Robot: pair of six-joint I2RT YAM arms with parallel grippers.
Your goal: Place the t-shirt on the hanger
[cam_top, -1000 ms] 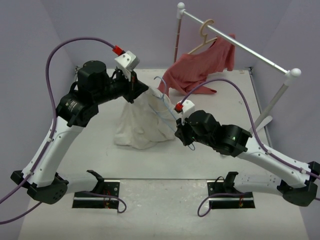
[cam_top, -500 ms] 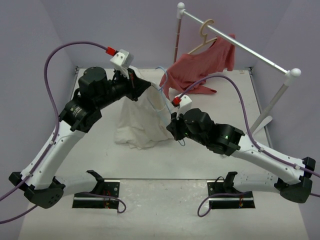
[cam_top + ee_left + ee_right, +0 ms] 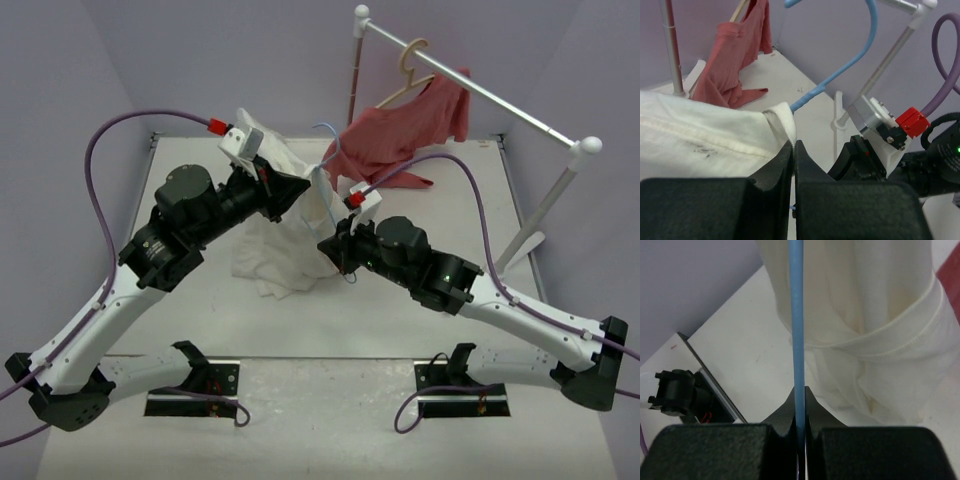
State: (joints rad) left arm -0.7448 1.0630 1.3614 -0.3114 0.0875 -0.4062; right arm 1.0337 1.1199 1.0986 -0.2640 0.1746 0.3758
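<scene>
The cream-white t-shirt [image 3: 275, 240] hangs bunched above the table, and my left gripper [image 3: 298, 183] is shut on its ribbed collar edge. In the left wrist view the collar [image 3: 785, 125] sits pinched at my left gripper [image 3: 793, 145]. The light-blue wire hanger [image 3: 329, 192] stands upright beside the shirt, its hook [image 3: 323, 130] on top. My right gripper [image 3: 336, 251] is shut on the hanger's lower wire. In the right wrist view the hanger [image 3: 796, 315] runs straight up from my right gripper [image 3: 801, 391], with the t-shirt [image 3: 870, 305] just behind it.
A clothes rack's rail [image 3: 480, 90] crosses the back right. A beige hanger [image 3: 410, 65] hangs on it with a salmon-red shirt [image 3: 400, 135] that trails onto the table. The rack's posts stand at the back [image 3: 354, 70] and right [image 3: 545, 205].
My left gripper has lifted the t-shirt collar higher and pulled it toward the hanger. My right gripper has carried the hanger left and closer to the shirt.
</scene>
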